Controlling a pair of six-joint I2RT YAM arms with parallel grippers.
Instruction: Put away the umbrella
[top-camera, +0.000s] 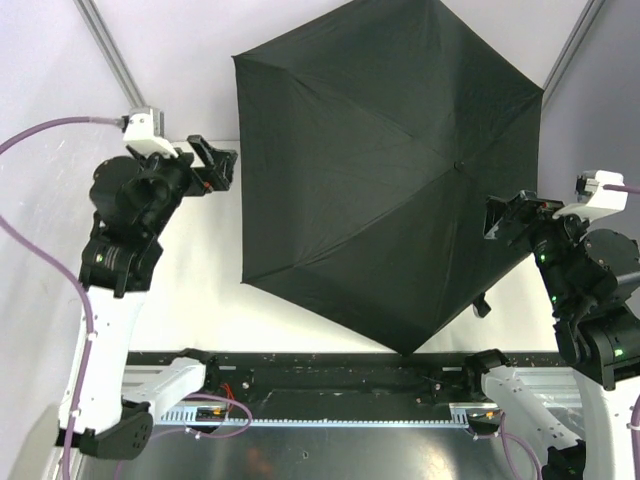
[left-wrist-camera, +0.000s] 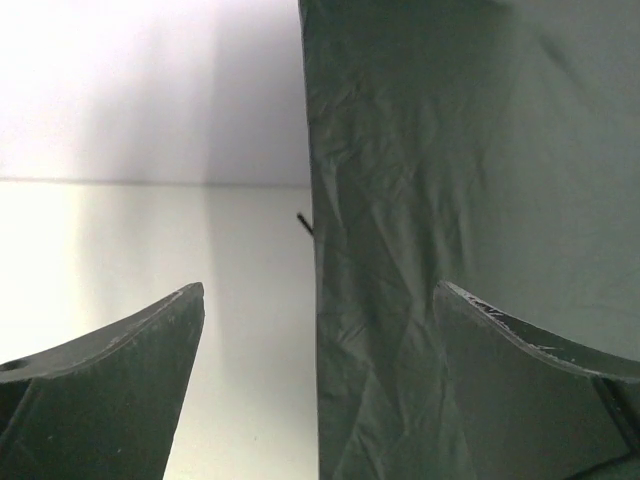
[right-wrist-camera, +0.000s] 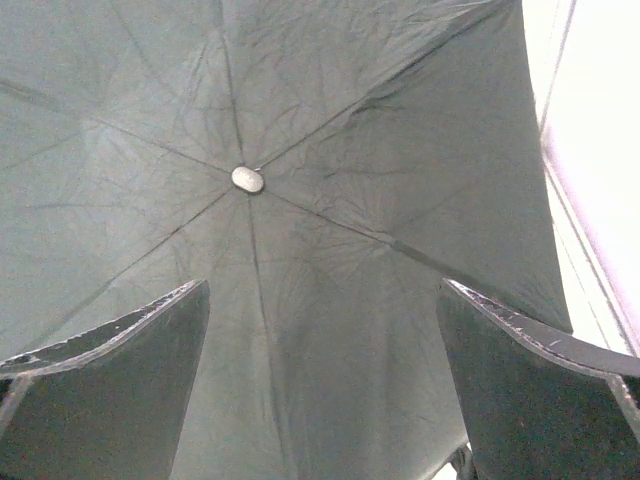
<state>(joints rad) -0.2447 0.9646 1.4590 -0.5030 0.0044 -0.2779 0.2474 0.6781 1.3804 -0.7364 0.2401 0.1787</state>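
The black umbrella (top-camera: 385, 165) stands fully open on the table, its six-panel canopy tipped toward the camera, with the top cap (top-camera: 457, 164) right of centre. My left gripper (top-camera: 222, 165) is open, just left of the canopy's left edge; in the left wrist view the canopy (left-wrist-camera: 470, 200) fills the right half and its edge runs between my fingers. My right gripper (top-camera: 500, 218) is open, close to the canopy's right side. The right wrist view shows the canopy (right-wrist-camera: 300, 120) from outside with its pale cap (right-wrist-camera: 247, 179). The shaft and handle are hidden under the canopy.
A black rail with the arm bases (top-camera: 340, 375) runs along the near edge. A small black part (top-camera: 482, 305) pokes out below the canopy's lower right edge. Grey frame posts (top-camera: 110, 50) stand at the back corners. White table (top-camera: 200, 290) lies left of the umbrella.
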